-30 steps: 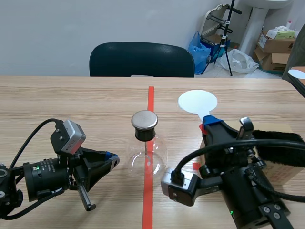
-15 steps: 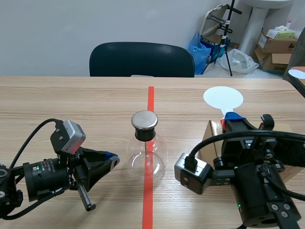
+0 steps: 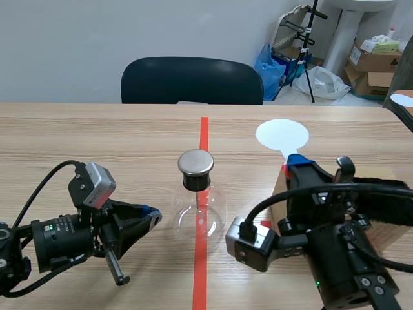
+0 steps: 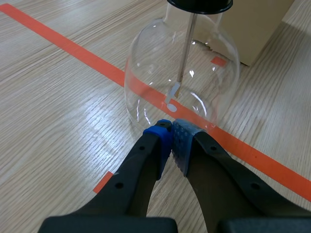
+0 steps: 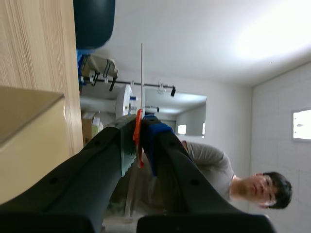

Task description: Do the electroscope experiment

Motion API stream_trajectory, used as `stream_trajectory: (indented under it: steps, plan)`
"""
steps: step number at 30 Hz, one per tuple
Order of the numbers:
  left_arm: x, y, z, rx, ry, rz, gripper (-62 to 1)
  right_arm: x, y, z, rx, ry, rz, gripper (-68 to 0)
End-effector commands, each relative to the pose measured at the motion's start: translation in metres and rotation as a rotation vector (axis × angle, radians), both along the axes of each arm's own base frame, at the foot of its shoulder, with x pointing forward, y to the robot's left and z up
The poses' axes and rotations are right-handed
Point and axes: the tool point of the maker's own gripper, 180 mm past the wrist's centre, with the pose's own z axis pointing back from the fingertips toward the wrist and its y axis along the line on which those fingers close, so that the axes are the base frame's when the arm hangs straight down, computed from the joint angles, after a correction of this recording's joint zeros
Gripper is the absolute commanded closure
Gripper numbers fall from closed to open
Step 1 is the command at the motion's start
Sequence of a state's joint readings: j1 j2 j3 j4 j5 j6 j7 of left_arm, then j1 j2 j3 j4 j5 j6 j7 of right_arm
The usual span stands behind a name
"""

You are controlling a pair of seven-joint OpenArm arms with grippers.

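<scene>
The electroscope, a round glass flask (image 3: 200, 216) with a metal cap (image 3: 195, 163), stands on the red tape line mid-table. In the left wrist view the flask (image 4: 182, 82) is just ahead of my left gripper (image 4: 171, 133), which is shut on nothing; a thin rod with foil (image 4: 172, 94) hangs inside. My left gripper (image 3: 153, 216) lies low, left of the flask. My right gripper (image 3: 297, 165) is raised right of the flask, shut on the red handle of a white disc paddle (image 3: 282, 135). The paddle (image 5: 142, 73) shows edge-on between the right fingers.
A cardboard box (image 3: 381, 226) with a black furry cloth (image 3: 381, 200) on it sits under the right arm; the box (image 4: 252, 24) stands right of the flask. A dark chair (image 3: 191, 81) is at the far edge. A person (image 5: 209, 165) appears in the right wrist view.
My right arm swung the paddle to the right, then back left toward the flask. The left arm and the flask have not moved.
</scene>
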State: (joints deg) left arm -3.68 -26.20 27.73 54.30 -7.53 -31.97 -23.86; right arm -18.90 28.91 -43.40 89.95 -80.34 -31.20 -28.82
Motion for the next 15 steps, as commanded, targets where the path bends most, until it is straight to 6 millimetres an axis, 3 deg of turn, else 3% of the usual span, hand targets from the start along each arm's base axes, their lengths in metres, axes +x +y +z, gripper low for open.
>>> stream_trajectory:
  steps: [1,15]
  plan:
    - [0.006,0.001,0.01,-0.023,-0.025,0.01,-2.7,0.004,0.006,0.008,0.005,-0.03,0.034,-1.0]
    - [0.008,0.002,0.01,-0.017,-0.034,0.021,-2.7,-0.021,0.059,0.001,-0.02,0.003,0.364,-1.0]
